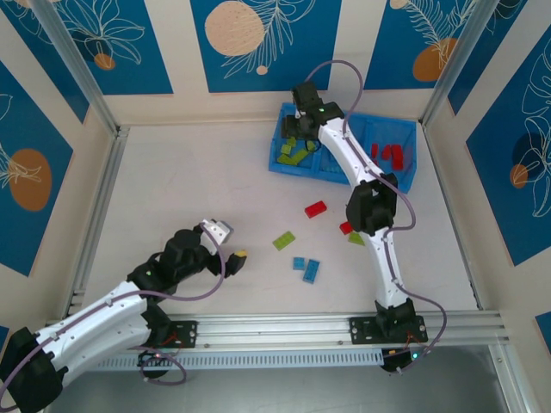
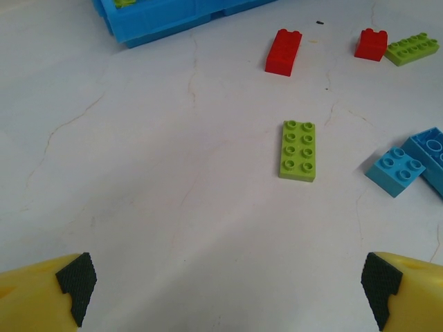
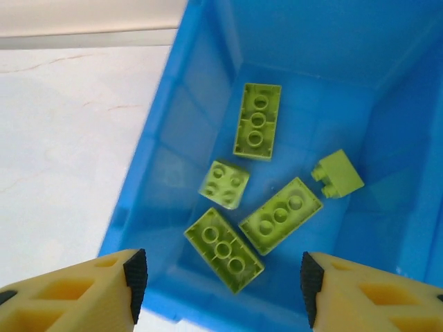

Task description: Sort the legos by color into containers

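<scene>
My right gripper hangs open over the left compartment of the blue tray. Nothing is between its fingers. Below it lie several lime green legos, most with studs down. Red legos lie in the right compartment. On the table are two red legos, two lime ones and two light blue ones. My left gripper stands open and empty, low over bare table to the left of these loose legos.
The right arm's links stretch over the tray's middle compartment and hide most of it. High walls and a metal rail bound the table on the left. The tray's near corner shows in the left wrist view.
</scene>
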You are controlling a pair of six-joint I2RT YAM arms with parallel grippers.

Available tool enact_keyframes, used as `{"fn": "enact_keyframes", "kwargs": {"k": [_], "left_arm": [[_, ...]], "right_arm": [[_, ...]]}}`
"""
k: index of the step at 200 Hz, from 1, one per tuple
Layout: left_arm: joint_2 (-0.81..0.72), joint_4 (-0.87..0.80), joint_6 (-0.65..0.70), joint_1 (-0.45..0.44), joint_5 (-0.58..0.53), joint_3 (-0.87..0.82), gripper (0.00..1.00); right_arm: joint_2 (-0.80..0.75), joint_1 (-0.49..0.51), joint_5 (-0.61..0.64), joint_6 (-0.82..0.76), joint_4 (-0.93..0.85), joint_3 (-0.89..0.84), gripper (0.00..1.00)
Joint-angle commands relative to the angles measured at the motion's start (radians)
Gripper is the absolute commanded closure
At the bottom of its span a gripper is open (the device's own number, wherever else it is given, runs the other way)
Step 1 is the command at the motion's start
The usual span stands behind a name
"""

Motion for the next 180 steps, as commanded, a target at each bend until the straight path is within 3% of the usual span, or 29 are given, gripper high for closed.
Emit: {"fn": "enact_keyframes", "kwargs": {"k": [1,44,76,97,112,147,180], "left_arm": [[-0.003,0.025,0.015,-0.007,0.009,-0.007,0.0],[-0.013,0.029,0.009,-0.01,0.026,-0.008,0.0],[-0.01,0.032,0.007,-0.009,0.031,-0.01,0.0],[-0.007,0.035,0.006,-0.009,0.036,-0.01,0.0],[-0.005,0.037,0.005,-0.008,0.038,-0.009,0.0],[-0.004,0.038,0.004,-0.009,0.039,-0.008,0.0],[-0.003,0.038,0.006,-0.009,0.038,-0.01,0.0]], "right_arm": [[-0.293,0.016,-0.028,0.058,0.054,-0.279,0.36],[-0.851,0.021,-0.033,0.242,0.414,-1.077,0.24],[-1.125,-0.006,0.095,0.377,0.333,-1.413,0.16],[-1.248,-0.068,0.093,0.458,0.261,-1.586,0.14],[-1.306,-0.124,0.079,0.49,0.258,-1.692,0.08],[-1.321,-0.3,-0.04,0.485,0.288,-1.806,0.05],[-1.178,-0.314,-0.169,0.357,0.398,-1.791,0.03]]}}
